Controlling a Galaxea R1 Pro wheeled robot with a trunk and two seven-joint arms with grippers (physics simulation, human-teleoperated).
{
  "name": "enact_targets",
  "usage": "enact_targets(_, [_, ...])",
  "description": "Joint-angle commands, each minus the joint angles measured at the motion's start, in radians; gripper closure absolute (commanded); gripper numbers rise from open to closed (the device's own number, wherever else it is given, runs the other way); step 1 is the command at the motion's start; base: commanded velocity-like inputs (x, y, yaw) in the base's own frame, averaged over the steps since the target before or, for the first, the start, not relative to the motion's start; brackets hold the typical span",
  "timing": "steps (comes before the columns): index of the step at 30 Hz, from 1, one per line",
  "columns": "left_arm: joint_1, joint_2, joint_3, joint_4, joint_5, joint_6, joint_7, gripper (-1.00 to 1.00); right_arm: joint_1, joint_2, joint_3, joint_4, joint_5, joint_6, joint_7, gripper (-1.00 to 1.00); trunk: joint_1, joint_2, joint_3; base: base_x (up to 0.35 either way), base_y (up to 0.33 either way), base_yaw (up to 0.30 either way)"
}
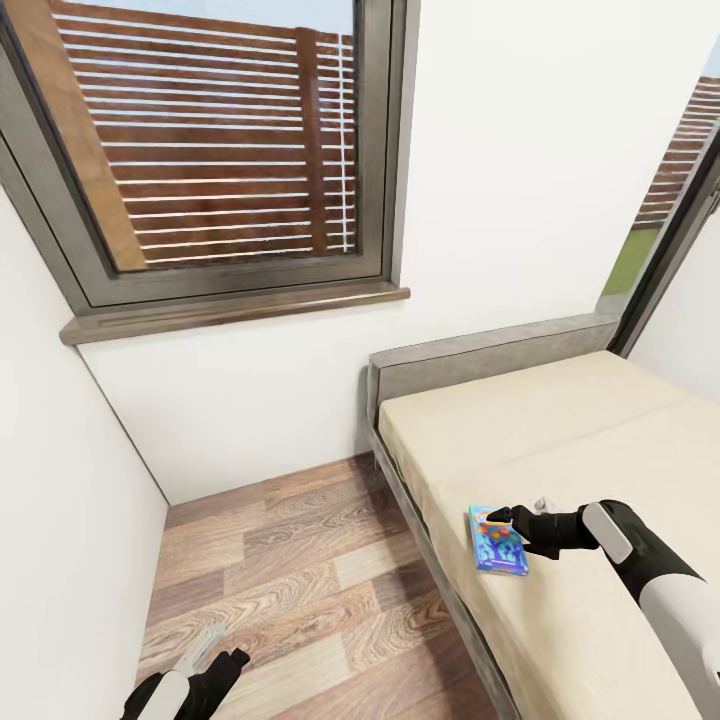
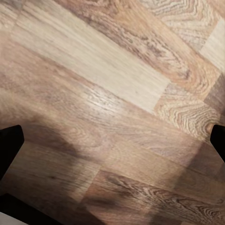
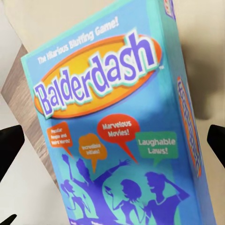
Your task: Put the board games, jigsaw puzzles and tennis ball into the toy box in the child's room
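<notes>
In the head view, the left pincer (image 1: 218, 665) is nearest to the camera, at the lower edge, high above the wood plank floor (image 1: 290, 570). Its fingers look a little apart, but I cannot tell this for sure from here. The right arm reaches from the lower right over the bed (image 1: 560, 440), and the right pincer (image 1: 503, 520) is over the far right part of the Balderdash board game (image 1: 497, 540). This blue box lies flat on the beige mattress, close to the bed's side edge next to the floor. The dark fingers are beside the box and over its edge; if they touch it is not clear. Behind the bed is a grey headboard (image 1: 490, 360), and on the white wall (image 1: 520, 170) there is a window (image 1: 215, 150) with a brown fence outside.

In the left wrist view, the dark fingertips (image 2: 10, 140) stand at both sides of the picture, wide apart, so the left pincer is spread, with only the wood plank floor (image 2: 112, 93) between them.

In the right wrist view, the Balderdash board game (image 3: 117, 136) is directly in front, with its orange title oval and purple figures. The dark fingertips (image 3: 9, 143) are at both sides of the box and far from each other, so the right pincer is spread and pinches nothing. The box lies between them on the beige mattress (image 3: 206, 56).
</notes>
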Motion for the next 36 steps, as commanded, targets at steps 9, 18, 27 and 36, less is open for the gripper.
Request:
enact_targets(9, [0.0,0.0,0.001,-0.002,0.011,0.003,0.008,-1.0,-0.001,-0.001,0.005,0.0,0.018,-0.001,0.007,-1.0,0.0,0.0,-0.001,0.0,0.0,0.0])
enact_targets(18, [0.0,0.0,0.001,-0.002,0.011,0.003,0.008,-1.0,-0.001,-0.001,0.005,0.0,0.018,-0.001,0.007,-1.0,0.0,0.0,-0.001,0.0,0.0,0.0])
enact_targets(27, [0.0,0.0,0.001,-0.002,0.011,0.003,0.008,-1.0,-0.001,-0.002,0.004,-0.001,0.017,0.0,0.008,-1.0,0.0,0.0,-0.001,0.0,0.0,0.0])
enact_targets(36, [0.0,0.0,0.001,-0.002,0.011,0.003,0.008,-1.0,-0.001,-0.003,0.003,-0.002,0.017,0.0,0.008,-1.0,0.0,0.0,-0.001,0.0,0.0,0.0])
